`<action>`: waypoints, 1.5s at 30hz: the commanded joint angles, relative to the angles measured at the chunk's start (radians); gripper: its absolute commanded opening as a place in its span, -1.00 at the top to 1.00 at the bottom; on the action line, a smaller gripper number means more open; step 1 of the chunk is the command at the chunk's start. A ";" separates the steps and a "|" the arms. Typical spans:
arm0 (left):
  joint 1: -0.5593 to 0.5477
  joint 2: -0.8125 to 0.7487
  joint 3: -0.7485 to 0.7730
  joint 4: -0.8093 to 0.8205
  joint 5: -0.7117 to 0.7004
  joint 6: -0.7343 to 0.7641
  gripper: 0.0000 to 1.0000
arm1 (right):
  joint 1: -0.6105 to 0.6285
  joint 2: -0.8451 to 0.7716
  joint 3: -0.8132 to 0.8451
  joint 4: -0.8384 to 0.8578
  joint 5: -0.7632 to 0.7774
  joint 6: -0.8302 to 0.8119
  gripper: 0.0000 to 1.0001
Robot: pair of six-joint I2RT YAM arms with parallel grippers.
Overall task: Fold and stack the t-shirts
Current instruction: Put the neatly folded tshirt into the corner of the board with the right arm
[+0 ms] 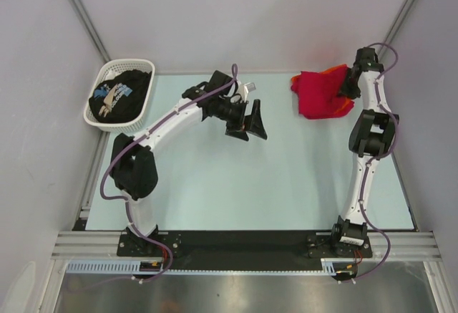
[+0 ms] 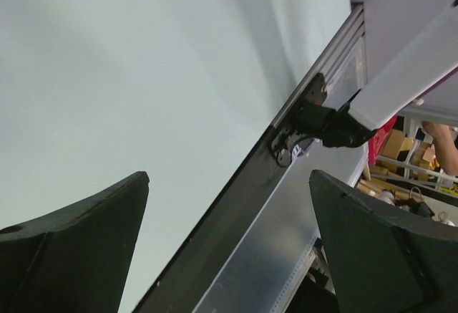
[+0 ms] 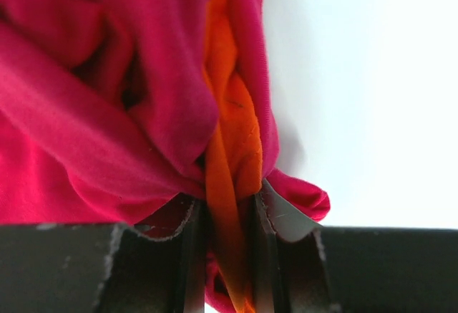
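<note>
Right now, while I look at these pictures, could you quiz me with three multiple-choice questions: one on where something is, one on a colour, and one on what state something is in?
1. Where is the black shirt?
A. in the white basket
B. on a chair
C. on a shelf

2. What colour is the cloth pinched in the right tool?
A. black
B. white
C. orange

3. How does the left tool stand?
A. shut on a shirt
B. open and empty
C. shut on a cup

Answers:
1 A: the top view shows it bunched inside the white basket.
2 C: the right wrist view shows the orange shirt clamped in that tool.
3 B: the left wrist view shows its fingers wide apart with nothing between them.
</note>
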 commanded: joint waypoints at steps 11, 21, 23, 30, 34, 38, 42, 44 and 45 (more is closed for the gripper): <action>-0.001 -0.112 -0.089 -0.074 -0.047 0.021 -0.99 | -0.214 0.110 0.104 0.147 0.057 0.011 0.96; -0.015 -0.123 -0.084 -0.116 -0.082 0.009 -0.99 | -0.228 0.167 0.182 0.165 -0.023 0.034 -0.68; -0.015 -0.137 -0.087 -0.117 -0.093 0.009 -0.99 | -0.224 0.137 0.164 0.142 -0.003 0.022 -0.97; -0.013 -0.135 -0.079 -0.103 -0.116 0.036 -0.99 | -0.208 -0.179 -0.067 0.199 -0.084 0.054 -1.00; -0.013 -0.121 -0.073 -0.053 -0.095 0.041 -0.99 | -0.176 -0.377 -0.172 0.211 -0.153 0.060 -0.99; -0.012 -0.117 -0.073 -0.018 -0.085 0.058 -0.99 | -0.113 -0.608 -0.273 0.211 -0.176 0.022 -1.00; -0.010 -0.124 -0.104 -0.002 -0.072 0.078 -0.99 | -0.035 -0.712 -0.412 0.224 -0.150 0.010 -0.82; -0.010 -0.143 -0.133 0.013 -0.065 0.082 -0.99 | -0.011 -0.698 -0.463 0.199 -0.149 0.028 -0.37; -0.007 -0.150 -0.142 0.016 -0.062 0.084 -0.99 | -0.010 -0.666 -0.479 0.195 -0.185 0.040 0.05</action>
